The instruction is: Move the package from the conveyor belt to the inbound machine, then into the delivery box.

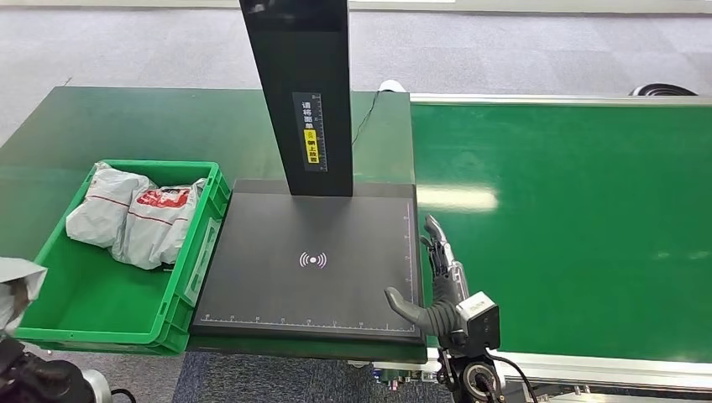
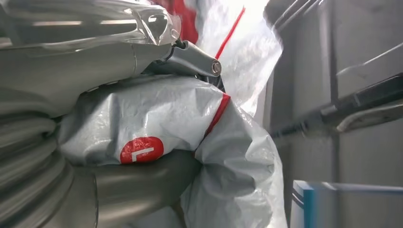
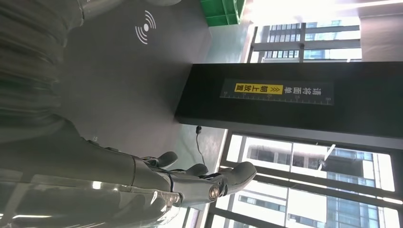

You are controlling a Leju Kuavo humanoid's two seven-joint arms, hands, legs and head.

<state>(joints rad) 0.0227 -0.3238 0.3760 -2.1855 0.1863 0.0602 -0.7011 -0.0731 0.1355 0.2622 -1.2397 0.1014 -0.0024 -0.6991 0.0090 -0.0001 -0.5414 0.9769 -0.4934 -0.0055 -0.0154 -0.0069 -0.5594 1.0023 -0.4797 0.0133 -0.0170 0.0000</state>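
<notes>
Grey plastic package [image 2: 157,118], the left hand [image 2: 119,190] gripping it, is hanging left of the green delivery box [image 1: 189,252] (right hand [image 1: 441,285] idling open).

The flat black inbound machine platform [image 1: 311,260] sits in the middle, its tall black upright post [image 1: 298,92] rising from its far edge. The green plastic delivery box [image 1: 101,298] stands just beside it on the left, with two crumpled grey plastic mail bags [image 1: 134,217] in its far end. The wide green conveyor belt [image 1: 571,218] runs along the platform's right side. The right hand [image 1: 437,281] hovers at the platform's near right corner.
</notes>
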